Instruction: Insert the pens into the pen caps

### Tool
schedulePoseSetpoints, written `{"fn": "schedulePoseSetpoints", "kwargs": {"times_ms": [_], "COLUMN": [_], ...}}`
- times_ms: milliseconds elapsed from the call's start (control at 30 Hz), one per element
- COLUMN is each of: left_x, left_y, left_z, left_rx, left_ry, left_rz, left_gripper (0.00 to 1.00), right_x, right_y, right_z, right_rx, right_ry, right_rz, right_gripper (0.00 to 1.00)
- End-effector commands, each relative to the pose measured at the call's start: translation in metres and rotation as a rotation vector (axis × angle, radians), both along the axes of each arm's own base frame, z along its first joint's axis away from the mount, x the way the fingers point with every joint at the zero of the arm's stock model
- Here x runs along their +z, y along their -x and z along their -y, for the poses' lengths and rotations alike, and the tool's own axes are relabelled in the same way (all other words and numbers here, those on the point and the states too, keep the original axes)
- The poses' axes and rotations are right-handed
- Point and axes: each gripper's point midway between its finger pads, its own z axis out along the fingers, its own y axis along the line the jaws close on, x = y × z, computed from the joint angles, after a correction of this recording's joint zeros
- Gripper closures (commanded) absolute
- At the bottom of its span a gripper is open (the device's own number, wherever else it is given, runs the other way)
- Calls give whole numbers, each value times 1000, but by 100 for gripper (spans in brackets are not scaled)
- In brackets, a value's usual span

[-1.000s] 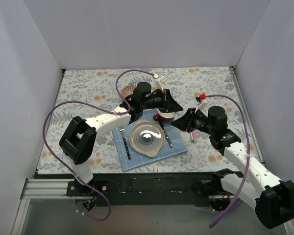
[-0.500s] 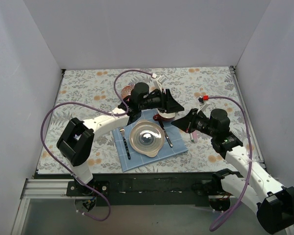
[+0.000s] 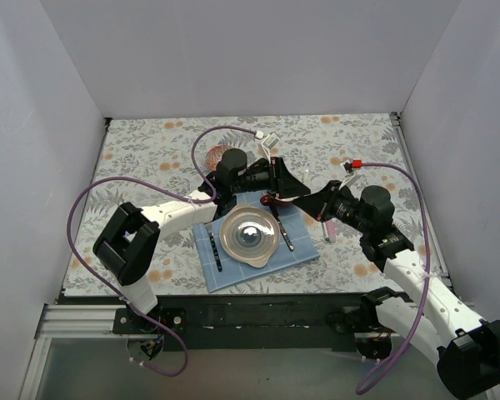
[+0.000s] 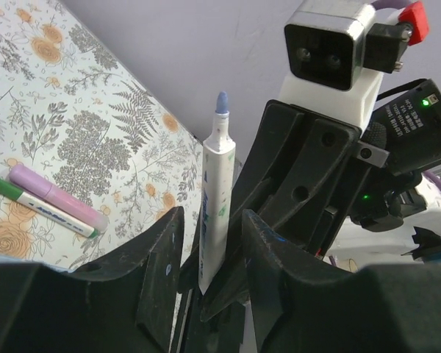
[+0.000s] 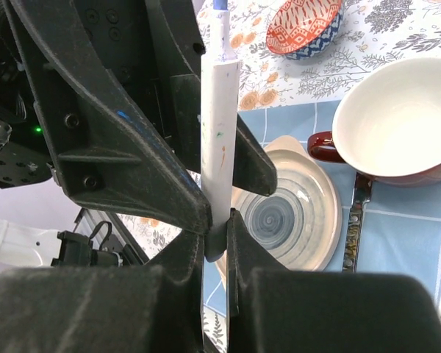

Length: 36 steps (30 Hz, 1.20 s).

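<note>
Right tool [image 5: 216, 224] pinching slim white plastic purple-tipped pen [image 5: 219, 125] — left tool [image 4: 212, 217] spread around it, seemingly without contact.

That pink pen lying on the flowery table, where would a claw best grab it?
Grip the pink pen around the middle of its barrel, coming straight down from above with the fingers across its width. It lies flat on the floral cloth, so only its top and sides are reachable. The green-ended pen lies close along one side, so that finger has little room; nudging them apart first would probably help.
</note>
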Motion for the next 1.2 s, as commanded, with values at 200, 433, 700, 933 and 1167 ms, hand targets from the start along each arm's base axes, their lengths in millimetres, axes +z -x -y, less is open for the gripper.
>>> {"fn": "schedulePoseSetpoints", "kwargs": {"times_ms": [200, 433, 700, 933, 1167], "left_x": [23, 20, 30, 47, 62], "left_y": [12, 13, 9, -2, -18], "left_z": [-2, 1, -4, -20, -63], "left_rx": [-33, -45, -8, 108, 335], "left_ry": [72, 73, 68, 32, -90], "left_rz": [48, 39, 63, 123, 200], "left_gripper": [75, 95, 100, 100, 100], "right_x": [14, 12, 0, -34, -45], "right_y": [-2, -2, 12, 36, 38], "right_z": [-4, -6, -8, 0, 9], "right_rx": [0, 12, 65, 105, 59], "right_ry": [-66, -73, -60, 20, 63], "right_rz": [47, 43, 14, -34, -73], "right_gripper": [99, 99, 63, 45, 45]}}
